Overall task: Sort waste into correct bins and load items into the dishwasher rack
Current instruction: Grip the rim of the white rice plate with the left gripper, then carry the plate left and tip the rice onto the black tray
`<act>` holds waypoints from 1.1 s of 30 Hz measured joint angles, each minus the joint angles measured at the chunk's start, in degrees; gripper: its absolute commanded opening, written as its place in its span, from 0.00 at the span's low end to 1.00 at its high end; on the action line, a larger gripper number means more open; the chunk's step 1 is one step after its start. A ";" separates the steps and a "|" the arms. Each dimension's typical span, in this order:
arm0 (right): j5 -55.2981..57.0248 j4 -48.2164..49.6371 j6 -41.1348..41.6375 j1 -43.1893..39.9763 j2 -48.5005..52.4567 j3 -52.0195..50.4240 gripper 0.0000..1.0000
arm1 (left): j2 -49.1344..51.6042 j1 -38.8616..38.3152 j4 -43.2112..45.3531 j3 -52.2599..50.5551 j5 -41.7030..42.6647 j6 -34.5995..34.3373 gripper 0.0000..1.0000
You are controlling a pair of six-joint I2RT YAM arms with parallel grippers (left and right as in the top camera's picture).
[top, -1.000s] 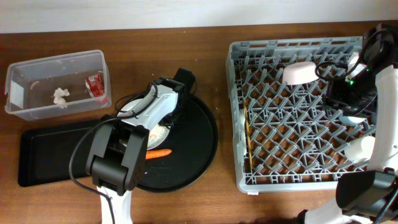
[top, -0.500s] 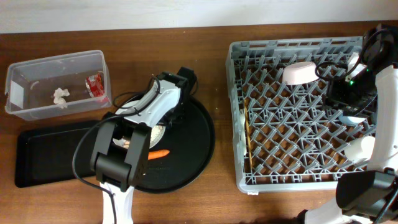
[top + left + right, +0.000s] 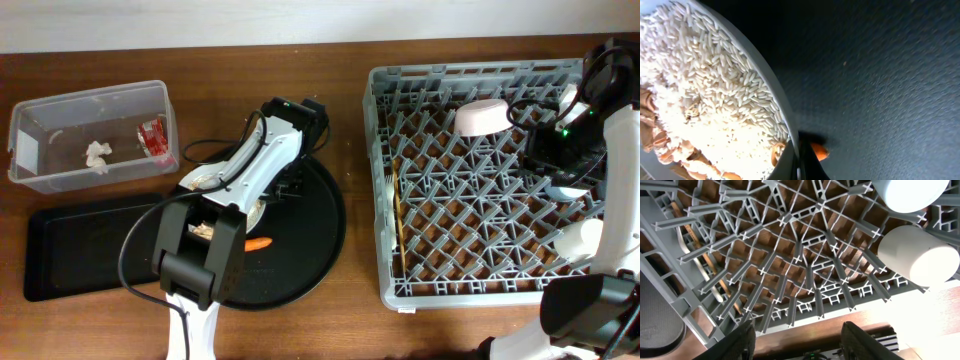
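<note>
In the left wrist view my left gripper (image 3: 800, 152) is shut on the rim of the pale grey plate (image 3: 779, 102), which holds rice and beige food scraps (image 3: 705, 85). An orange carrot (image 3: 819, 151) lies just beyond the fingers on the round black tray (image 3: 310, 230). From overhead the left arm hides most of the plate (image 3: 205, 180). My right gripper (image 3: 800, 345) stands open over the dishwasher rack (image 3: 480, 290), holding nothing. The rack holds a pink bowl (image 3: 482, 117), a cream cup (image 3: 917, 255) and chopsticks (image 3: 398, 215).
A clear tub (image 3: 165, 105) at the back left holds a white tissue (image 3: 97, 153) and a red wrapper (image 3: 152, 138). A shallow black rectangular tray (image 3: 80, 245) lies in front of it. Cables trail by the left arm.
The left gripper has finished closing on the plate rim, and the left arm's elbow has swung farther back. The right arm has not moved.
</note>
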 measured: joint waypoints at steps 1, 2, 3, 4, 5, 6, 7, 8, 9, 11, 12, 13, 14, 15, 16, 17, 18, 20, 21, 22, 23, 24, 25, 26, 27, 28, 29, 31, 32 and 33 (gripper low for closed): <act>0.00 0.02 -0.02 0.00 0.00 0.00 0.58 | -0.20 0.22 -0.57 0.00 0.22 -0.20 0.00; 0.00 0.00 -0.02 0.00 0.00 0.00 0.58 | -0.61 0.57 -0.87 0.00 0.52 -0.22 0.00; 0.00 0.00 0.00 0.00 0.00 0.00 0.58 | -1.49 1.03 -1.25 0.00 0.76 -0.24 0.00; 0.00 0.00 -0.02 0.00 0.00 0.00 0.58 | -2.97 1.73 -1.79 0.00 1.05 -0.37 0.00; 0.00 0.00 -0.02 0.00 0.00 -0.02 0.58 | -4.50 2.45 -2.40 0.00 1.36 -0.37 0.00; 0.00 0.00 0.00 0.00 0.00 0.00 0.59 | -6.34 3.34 -2.99 0.00 1.53 -0.37 0.00; 0.00 0.00 -0.02 0.00 0.00 0.00 0.58 | -7.89 4.11 -3.37 0.00 1.55 -0.37 0.00; -0.02 0.00 -0.02 0.00 0.00 0.00 0.58 | -9.31 4.92 -3.50 -0.04 1.68 -0.37 0.00; 0.00 0.00 -0.02 0.00 0.00 0.00 0.58 | -10.49 5.53 -3.65 -0.07 1.73 -0.37 0.00; 0.00 0.00 -0.02 0.00 0.00 0.00 0.58 | -14.05 7.93 -3.82 -0.79 1.75 -0.35 0.00; 0.00 0.00 0.00 0.00 0.00 0.00 0.58 | -14.99 8.72 -3.80 -1.18 1.77 -0.33 0.00; -0.02 0.00 0.00 0.00 0.00 0.00 0.58 | -16.13 9.73 -3.50 -2.12 1.97 -0.13 0.00; -0.02 0.00 0.00 0.00 0.00 0.00 0.58 | -17.11 10.86 -3.39 -2.93 2.25 0.37 0.00; -0.02 0.00 -0.02 0.00 0.00 0.00 0.58 | -18.16 12.35 -2.95 -3.91 2.78 1.07 0.00; 0.00 0.00 0.00 0.00 0.00 0.00 0.59 | -18.97 13.88 -2.29 -4.72 3.48 2.01 0.00; 0.00 0.00 -0.02 0.00 0.00 -0.02 0.58 | -19.52 15.80 -1.57 -5.62 4.48 3.04 0.00; 0.00 0.00 -0.02 0.00 0.00 0.00 0.58 | -19.63 16.94 -1.29 -6.01 4.87 3.58 0.00; 0.00 0.00 -0.02 0.00 0.00 -0.02 0.58 | -19.69 19.85 -0.59 -7.08 6.05 5.27 0.00; 0.00 0.00 0.00 0.00 0.00 0.00 0.58 | -19.71 21.27 -0.09 -7.54 6.54 6.01 0.00; 0.00 0.00 -0.02 0.00 0.00 -0.02 0.58 | -19.71 22.58 0.48 -7.96 6.84 6.84 0.00; 0.00 0.00 -0.02 0.00 0.00 0.00 0.58 | -19.71 23.58 0.92 -8.17 7.08 7.37 0.00; 0.00 0.00 -0.02 0.00 0.00 -0.02 0.58 | -19.71 24.76 1.33 -8.31 7.50 7.96 0.00; 0.00 0.00 0.00 0.00 0.00 0.00 0.58 | -19.71 25.92 2.03 -8.35 8.46 8.92 0.00; 0.00 0.00 0.00 0.00 0.00 0.00 0.58 | -19.71 26.71 2.64 -8.35 9.29 9.81 0.00; 0.00 0.00 0.00 0.00 0.00 0.00 0.58 | -19.71 27.71 3.23 -8.37 10.80 10.71 0.00; 0.00 0.00 -0.02 0.00 0.00 0.00 0.58 | -19.71 28.65 3.52 -8.37 11.91 11.56 0.00; 0.00 0.00 -0.02 0.00 0.00 0.00 0.58 | -19.71 29.51 3.67 -8.39 12.98 12.24 0.00; -0.02 0.00 -0.02 0.00 0.00 0.00 0.58 | -19.71 32.22 3.98 -8.90 15.78 14.36 0.00; 0.00 0.00 0.00 0.00 0.00 0.00 0.58 | -19.71 33.33 4.11 -9.38 16.55 14.99 0.00; 0.00 0.02 0.00 0.00 0.00 0.00 0.58 | -19.71 34.18 4.31 -9.86 17.16 15.47 0.00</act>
